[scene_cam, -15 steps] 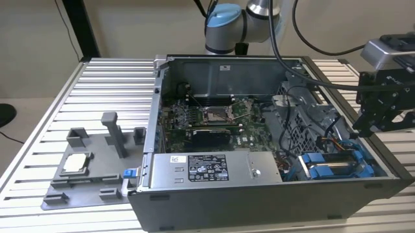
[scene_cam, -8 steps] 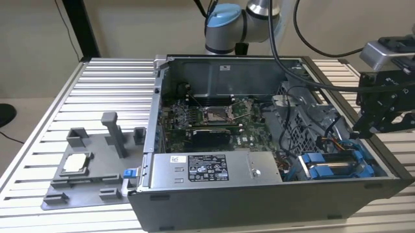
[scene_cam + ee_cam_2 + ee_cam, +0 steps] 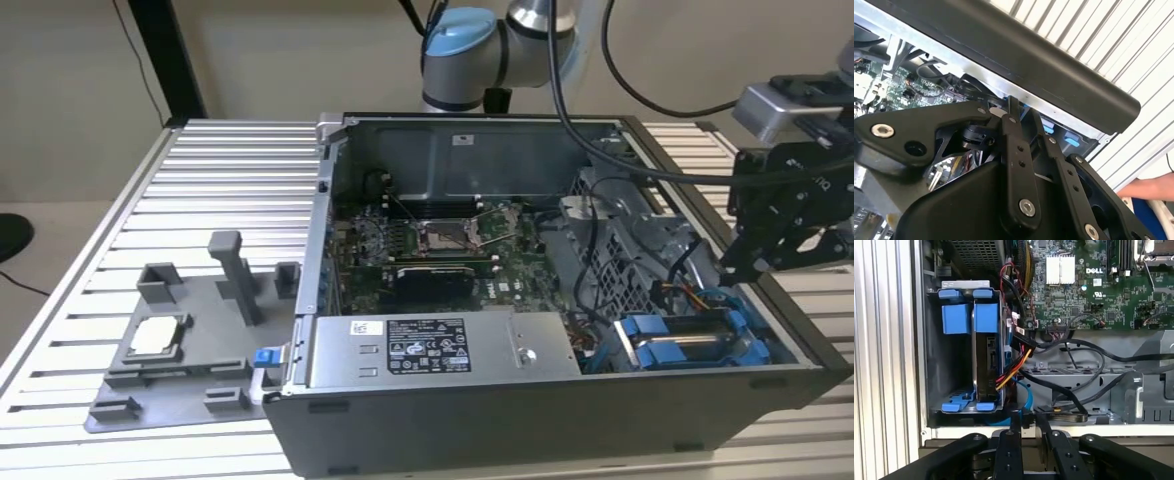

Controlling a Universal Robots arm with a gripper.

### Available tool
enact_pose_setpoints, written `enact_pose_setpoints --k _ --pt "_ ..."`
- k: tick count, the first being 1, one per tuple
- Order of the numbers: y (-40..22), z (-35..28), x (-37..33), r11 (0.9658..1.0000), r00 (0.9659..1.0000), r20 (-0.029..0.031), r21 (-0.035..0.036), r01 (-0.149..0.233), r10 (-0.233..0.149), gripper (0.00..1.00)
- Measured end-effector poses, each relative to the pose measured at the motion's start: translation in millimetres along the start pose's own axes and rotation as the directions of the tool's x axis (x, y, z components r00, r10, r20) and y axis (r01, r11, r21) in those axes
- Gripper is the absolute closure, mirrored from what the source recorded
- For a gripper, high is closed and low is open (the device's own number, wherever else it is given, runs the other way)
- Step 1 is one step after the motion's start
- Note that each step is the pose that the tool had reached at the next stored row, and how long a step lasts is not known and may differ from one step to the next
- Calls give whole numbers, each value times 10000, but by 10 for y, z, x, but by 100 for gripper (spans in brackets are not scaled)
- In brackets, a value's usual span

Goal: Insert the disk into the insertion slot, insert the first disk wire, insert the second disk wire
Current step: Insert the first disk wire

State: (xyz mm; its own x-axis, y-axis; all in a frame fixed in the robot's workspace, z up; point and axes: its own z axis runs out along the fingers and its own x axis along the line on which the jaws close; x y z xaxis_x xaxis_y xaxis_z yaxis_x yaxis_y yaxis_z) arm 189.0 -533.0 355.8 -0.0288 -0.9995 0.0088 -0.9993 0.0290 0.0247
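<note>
The disk [image 3: 985, 360] stands on edge in the insertion slot of the dark drive cage [image 3: 934, 365], with its blue carrier front [image 3: 986, 317] beside another blue-fronted carrier [image 3: 956, 317]. In the exterior view the disk [image 3: 687, 345] sits at the case's near right corner. A bundle of red, orange, yellow and black wires [image 3: 1014, 365] reaches the disk's side. A blue wire [image 3: 1026, 392] curves down past it to the case floor. My gripper [image 3: 1029, 422] hovers over the case's edge next to the cage, shut, with nothing seen between its fingers [image 3: 1013, 440]. It shows above the case's right wall [image 3: 743, 268] and close up [image 3: 1021, 112].
A grey power-supply box [image 3: 427, 345] fills the case's front. The motherboard [image 3: 427, 240] lies behind it. Loose black cables [image 3: 1074, 390] cross the case floor. A grey fixture [image 3: 174, 340] stands on the ribbed table at the exterior view's left. A person's hand [image 3: 1149, 190] is near the table.
</note>
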Motion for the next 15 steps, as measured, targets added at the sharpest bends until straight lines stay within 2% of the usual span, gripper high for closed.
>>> enact_pose_setpoints --k 5,11,12,15 --pt "-27 32 -3 10000 10000 -49 -75 -14 13 0" --pt "-33 43 -3 10000 10000 -72 -87 -14 14 0" --pt "-33 44 -3 10000 10000 -71 -87 -14 14 100" --pt "-33 44 -3 10000 10000 -71 -87 -14 13 100"
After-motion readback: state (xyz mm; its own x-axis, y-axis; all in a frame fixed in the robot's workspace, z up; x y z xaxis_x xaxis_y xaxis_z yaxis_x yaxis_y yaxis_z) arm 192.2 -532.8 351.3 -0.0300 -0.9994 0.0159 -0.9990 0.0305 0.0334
